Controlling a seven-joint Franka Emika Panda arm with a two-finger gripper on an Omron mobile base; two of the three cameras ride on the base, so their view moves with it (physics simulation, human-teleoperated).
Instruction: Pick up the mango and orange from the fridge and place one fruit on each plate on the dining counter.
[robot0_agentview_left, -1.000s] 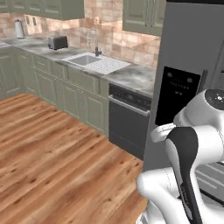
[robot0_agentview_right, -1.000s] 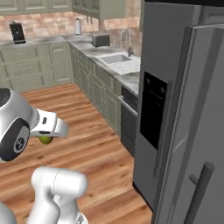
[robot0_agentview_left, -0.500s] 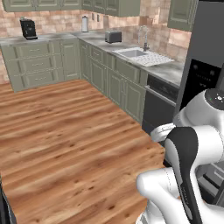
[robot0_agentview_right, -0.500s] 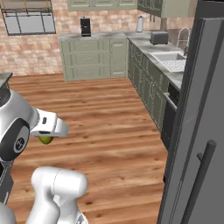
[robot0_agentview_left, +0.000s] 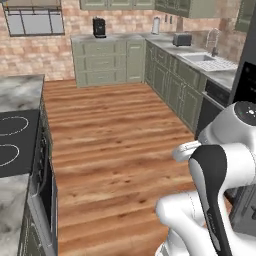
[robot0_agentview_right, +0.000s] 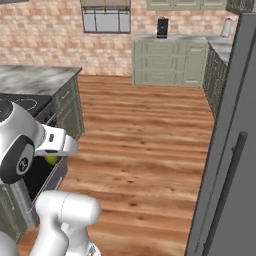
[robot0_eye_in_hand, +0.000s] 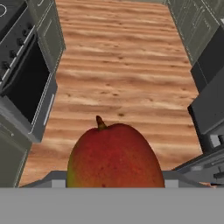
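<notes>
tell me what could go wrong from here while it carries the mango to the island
1. The mango rides in the jaws over bare wood floor; if it slips it would likely fall and roll away.
2. The dining counter and its oven front sit close on one side, so a wide swing could clip them.

White arm folded close over base, hand low — clamped on mango
</notes>
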